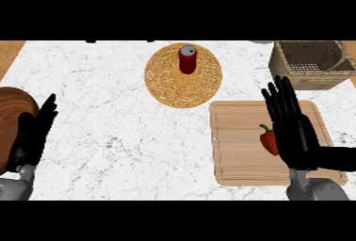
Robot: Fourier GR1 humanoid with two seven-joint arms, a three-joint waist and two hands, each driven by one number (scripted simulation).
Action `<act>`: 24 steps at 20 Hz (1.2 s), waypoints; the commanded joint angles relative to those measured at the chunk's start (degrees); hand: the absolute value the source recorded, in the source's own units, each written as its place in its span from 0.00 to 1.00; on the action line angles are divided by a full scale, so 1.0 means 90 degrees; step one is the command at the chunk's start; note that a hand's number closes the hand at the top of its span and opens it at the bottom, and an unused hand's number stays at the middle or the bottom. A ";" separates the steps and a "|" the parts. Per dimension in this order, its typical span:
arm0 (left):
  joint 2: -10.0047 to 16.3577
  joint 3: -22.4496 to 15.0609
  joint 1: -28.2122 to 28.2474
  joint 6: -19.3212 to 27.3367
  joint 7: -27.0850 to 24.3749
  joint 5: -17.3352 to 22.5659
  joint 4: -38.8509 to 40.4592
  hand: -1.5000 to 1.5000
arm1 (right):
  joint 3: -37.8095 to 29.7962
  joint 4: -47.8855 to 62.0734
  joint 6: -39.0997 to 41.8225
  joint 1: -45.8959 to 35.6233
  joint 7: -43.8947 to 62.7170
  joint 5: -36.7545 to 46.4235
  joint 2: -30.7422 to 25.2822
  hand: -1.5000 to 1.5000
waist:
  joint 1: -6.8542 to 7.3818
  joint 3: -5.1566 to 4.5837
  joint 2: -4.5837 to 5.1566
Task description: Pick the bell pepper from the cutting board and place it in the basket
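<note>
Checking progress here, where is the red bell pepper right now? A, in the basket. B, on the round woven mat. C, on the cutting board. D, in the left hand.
C: the bell pepper lies on the cutting board, at the edge of the open right hand.

Flat right hand (pixel 299 141) hangs beside the bell pepper (pixel 268 140) on the cutting board (pixel 240 157).

white marble table (pixel 118 141) with thin grey veins. pale tan wooden cutting board (pixel 240 155) with faint grain. red bell pepper (pixel 269 141) with a green stem. light brown woven basket (pixel 313 80). golden-yellow speckled straw mat (pixel 173 89). dark red can (pixel 187 62) with a grey top. reddish-brown wooden bowl (pixel 10 108) with streaked grain. left hand (pixel 31 136) and right hand (pixel 295 129) both black, on grey forearms (pixel 319 190).
</note>
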 commanded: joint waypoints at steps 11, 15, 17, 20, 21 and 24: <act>-0.0505 -0.0293 -0.0658 -0.0416 0.0115 0.0174 -0.0049 0.50 | -0.0640 0.0675 0.5668 -0.0104 -0.3406 -0.0683 -0.0849 0.00 | 0.0008 0.0002 -0.0047; -0.0658 -0.0266 -0.0821 -0.0451 0.0137 0.0138 0.0029 0.50 | -0.1375 0.0894 0.4867 0.0128 -0.3803 0.0422 -0.1264 0.00 | 0.0026 -0.0023 -0.0071; -0.0454 -0.0158 -0.0526 -0.0603 0.0073 0.0267 -0.0103 0.50 | -0.1734 0.0910 0.4397 0.0095 -0.3353 0.0888 -0.2007 0.00 | 0.0063 -0.0028 -0.0097; -0.0575 -0.0224 -0.0723 -0.0436 0.0036 0.0080 0.0094 0.50 | -0.2097 0.0878 0.4063 -0.0082 -0.3086 0.1726 -0.2974 0.00 | -0.0037 -0.0037 -0.0078; -0.0739 -0.0337 -0.0700 -0.0391 -0.0031 0.0053 0.0046 0.50 | -0.2150 0.1009 0.4092 -0.0249 -0.3120 0.2079 -0.3313 0.00 | 0.0037 -0.0036 -0.0059; -0.0611 -0.0265 -0.0631 -0.0494 -0.0064 0.0062 0.0100 0.50 | -0.2234 0.1268 0.4686 -0.0156 -0.3420 0.2698 -0.4353 0.00 | 0.0087 -0.0030 -0.0048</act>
